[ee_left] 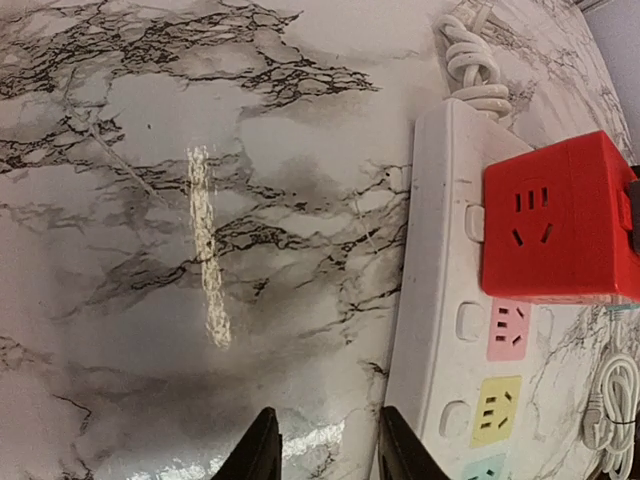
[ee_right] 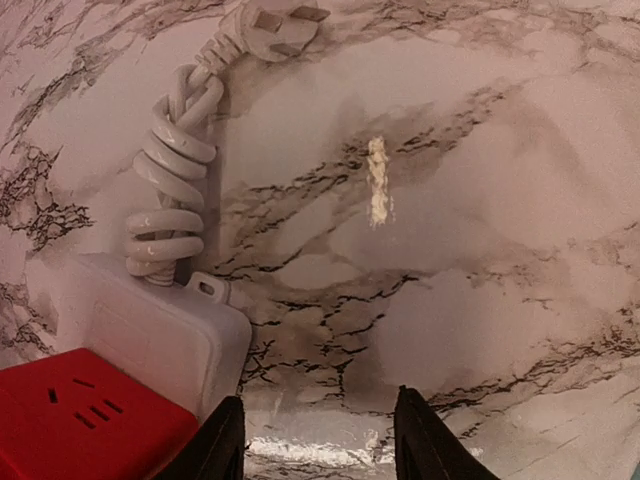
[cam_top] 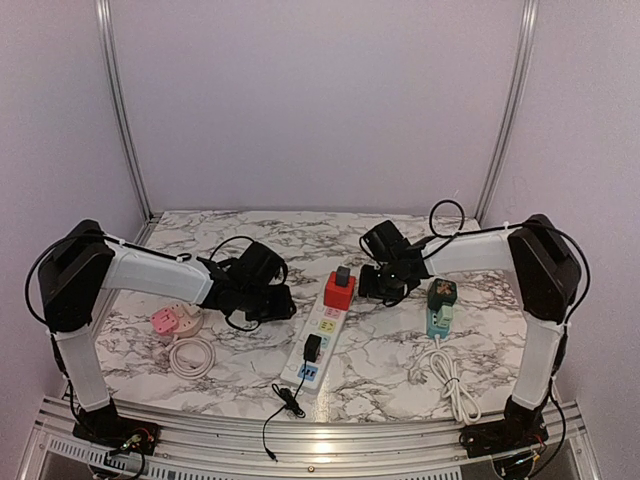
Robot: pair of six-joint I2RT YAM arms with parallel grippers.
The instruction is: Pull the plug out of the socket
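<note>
— What's the table like?
— A glossy table top (cam_top: 380, 360) patterned as white marble with grey-black veins. It throws back a streak of light in both wrist views.
— And the thing to unplug?
— A long white plastic power strip (cam_top: 318, 335) with rounded corners lies down the middle. Its outlets sit in coloured faces: a pink square (ee_left: 510, 328), then a yellow square (ee_left: 494, 410). A smooth red cube (cam_top: 339, 291) with socket slots cut in its sides sits on the far end, and a small black plug (cam_top: 343, 275) stands on top of it. A second black plug (cam_top: 312, 347) sits in the near end, and its thin black cord (cam_top: 285, 400) trails toward the table's near edge.
— The grippers?
— The left gripper (ee_left: 322, 450) hangs over bare table just left of the strip, its black fingers partly apart with nothing between them. The right gripper (ee_right: 320, 440) is on the other side, by the strip's far end. Its fingers are also apart and hold nothing.
— Anything else?
— At left, a round pink socket (cam_top: 170, 320) with a coiled white cord (cam_top: 192, 356). At right, a teal strip (cam_top: 438, 318) carrying a dark green block (cam_top: 442, 292).
— Any writing?
— Nothing is legible at this size.
</note>
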